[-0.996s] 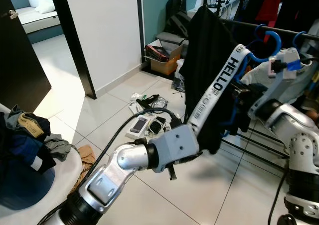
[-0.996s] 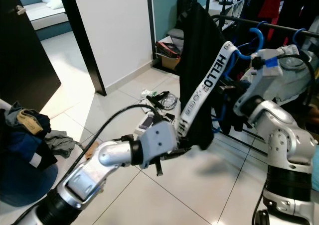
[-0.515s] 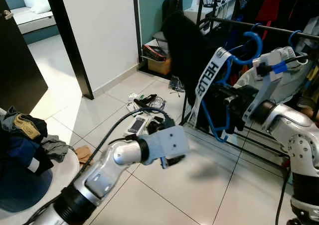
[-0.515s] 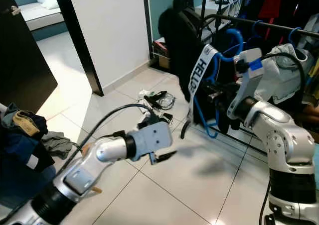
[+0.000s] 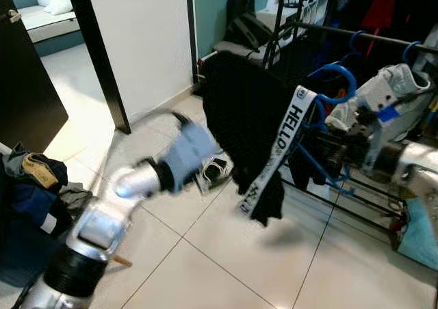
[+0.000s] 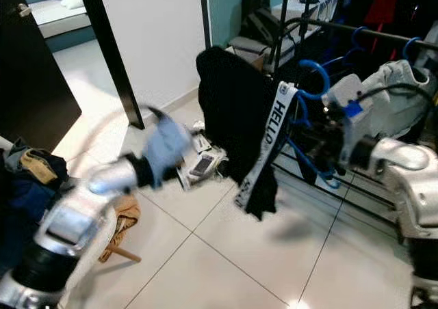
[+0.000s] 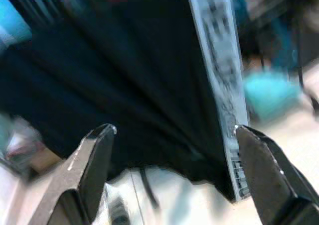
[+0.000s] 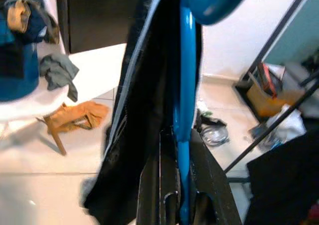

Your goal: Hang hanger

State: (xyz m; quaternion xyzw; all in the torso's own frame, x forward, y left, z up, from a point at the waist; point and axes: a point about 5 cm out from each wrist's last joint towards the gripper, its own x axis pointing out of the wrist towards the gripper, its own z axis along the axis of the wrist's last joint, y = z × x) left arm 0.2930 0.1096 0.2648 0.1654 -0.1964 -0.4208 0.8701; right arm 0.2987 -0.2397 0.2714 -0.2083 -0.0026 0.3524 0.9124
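Your right end effector [image 8: 174,205] is clamped on the blue plastic hanger [image 5: 327,121], which carries a black garment with a white "HELLO" strap [image 5: 250,124] just before the dark clothes rail [image 5: 356,35]. Your left end effector [image 7: 174,150], fingers spread wide and empty, faces the garment.

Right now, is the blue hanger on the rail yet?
Not yet. The blue hanger sits clamped in the right gripper, its hook below the rail, black garment dangling.
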